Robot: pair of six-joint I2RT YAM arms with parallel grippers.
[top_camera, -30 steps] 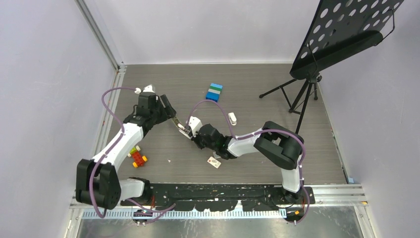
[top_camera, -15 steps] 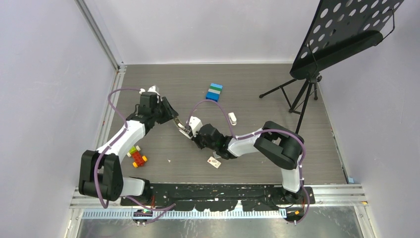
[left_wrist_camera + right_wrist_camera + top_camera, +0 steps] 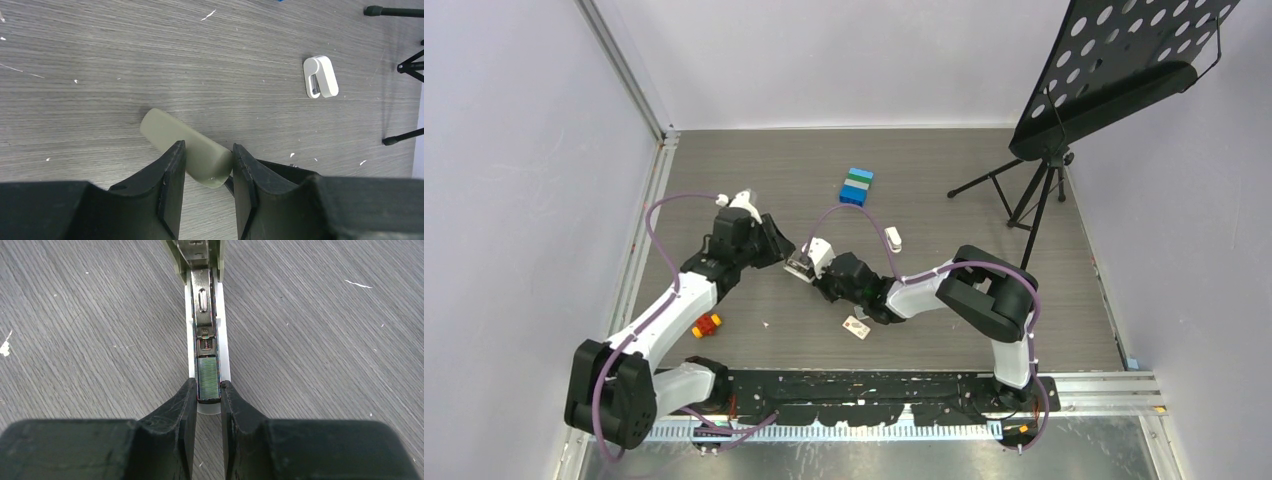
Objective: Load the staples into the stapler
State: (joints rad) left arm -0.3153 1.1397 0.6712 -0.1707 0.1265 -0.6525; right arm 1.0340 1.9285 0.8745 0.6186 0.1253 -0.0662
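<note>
At centre of top view, stapler [image 3: 797, 263] gapes: left gripper [image 3: 206, 150] clamps olive lid [image 3: 167, 131], right gripper [image 3: 206, 386] clamps base [image 3: 225, 340]; staples [image 3: 207, 374] sit in channel [image 3: 202, 300]. Skewed closing could jam strip.

Pretty clearly a robotics lab test cell, not anyone's home. Plain lavender wall panels [image 3: 524, 150] in aluminium framing [image 3: 624, 70] box in a grey wood-grain table [image 3: 944, 150]. A left arm [image 3: 679, 295] and right arm [image 3: 924, 290] sit bolted to a black rail [image 3: 874, 385] along the near edge, trailing purple cables [image 3: 648, 225]. There's a perforated black stand [image 3: 1124, 70] on a tripod at the far right.
</note>
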